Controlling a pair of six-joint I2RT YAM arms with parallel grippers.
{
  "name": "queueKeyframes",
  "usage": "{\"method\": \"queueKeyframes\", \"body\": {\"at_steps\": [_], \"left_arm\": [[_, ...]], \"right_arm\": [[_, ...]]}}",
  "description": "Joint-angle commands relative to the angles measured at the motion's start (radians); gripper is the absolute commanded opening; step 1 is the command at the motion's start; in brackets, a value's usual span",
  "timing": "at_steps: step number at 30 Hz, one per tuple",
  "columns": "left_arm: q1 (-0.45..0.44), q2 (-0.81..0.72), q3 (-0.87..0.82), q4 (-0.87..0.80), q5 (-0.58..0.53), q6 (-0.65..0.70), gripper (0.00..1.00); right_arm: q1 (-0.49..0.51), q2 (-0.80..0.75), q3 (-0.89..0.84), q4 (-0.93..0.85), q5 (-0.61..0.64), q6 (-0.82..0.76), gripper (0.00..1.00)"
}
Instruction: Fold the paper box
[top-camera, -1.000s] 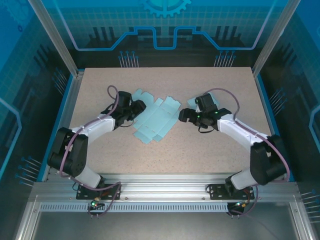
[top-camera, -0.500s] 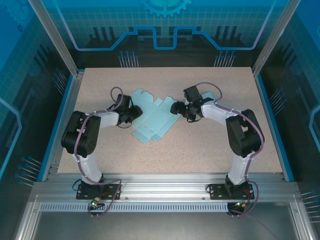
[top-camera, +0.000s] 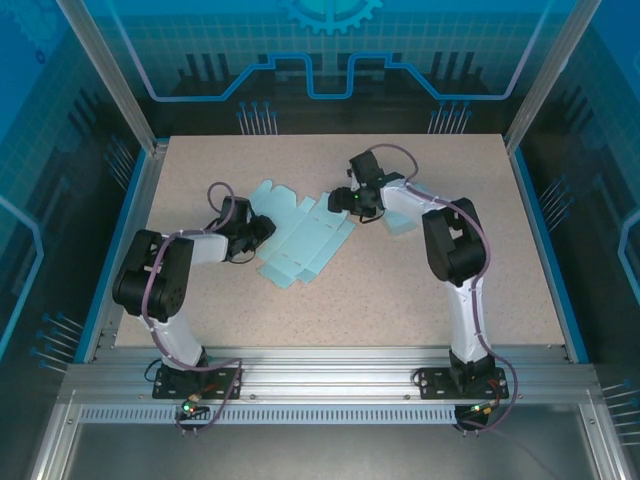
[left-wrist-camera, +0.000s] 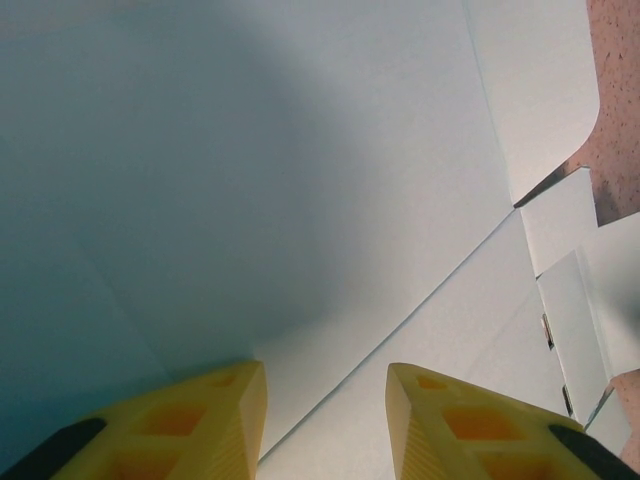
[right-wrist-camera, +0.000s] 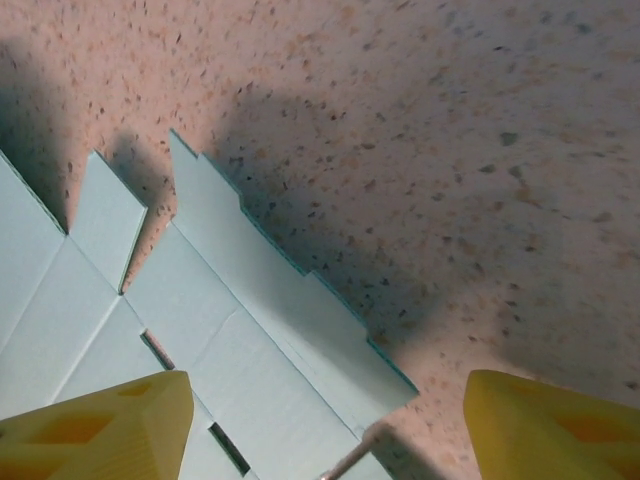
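We judge the flat paper box (top-camera: 305, 235), lying in the middle of the bench (top-camera: 400, 290), light, thin and easily creased, best taken by its edge flaps, where our left claw (top-camera: 260, 230) stands part open over a panel and our right claw (top-camera: 338, 200) gapes wide, both empty.

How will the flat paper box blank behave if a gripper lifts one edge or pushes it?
The paper box looks thin and creased, so it would probably flop and bend at its fold lines. Lying flat on the table, it likely slides rather than tips.
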Motion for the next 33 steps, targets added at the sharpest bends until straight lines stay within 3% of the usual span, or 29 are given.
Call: {"method": "queueKeyframes", "body": {"at_steps": [1,7,11,14,18,24,27,29,33], "left_arm": [[0.009,0.003,-0.032,-0.041,0.024,-0.019,0.38],[0.009,-0.028,-0.025,-0.042,0.034,-0.012,0.39],[0.011,-0.075,-0.008,-0.056,0.046,0.012,0.41],[0.014,-0.131,0.017,-0.078,0.062,0.057,0.44],[0.015,-0.233,0.065,-0.099,0.080,0.198,0.51],[0.017,-0.383,0.196,-0.120,0.199,0.614,0.60],[0.019,-0.413,0.273,-0.159,0.352,0.849,0.61],[0.020,-0.405,0.322,-0.221,0.513,1.033,0.62],[0.018,-0.360,0.447,-0.390,0.693,1.260,0.63]], "right_arm": [[-0.003,0.048,0.057,-0.036,-0.086,-0.063,0.70],[-0.017,0.095,0.109,-0.036,-0.171,-0.135,0.50],[-0.028,0.117,0.212,-0.110,-0.231,-0.244,0.21],[-0.034,0.100,0.248,-0.135,-0.252,-0.335,0.05],[-0.037,0.025,0.273,-0.178,-0.275,-0.471,0.03],[-0.037,-0.080,0.312,-0.293,-0.295,-0.673,0.01],[-0.035,-0.141,0.308,-0.335,-0.329,-0.757,0.01],[-0.034,-0.186,0.297,-0.354,-0.360,-0.814,0.01],[-0.023,-0.249,0.291,-0.401,-0.394,-0.912,0.02]]}}
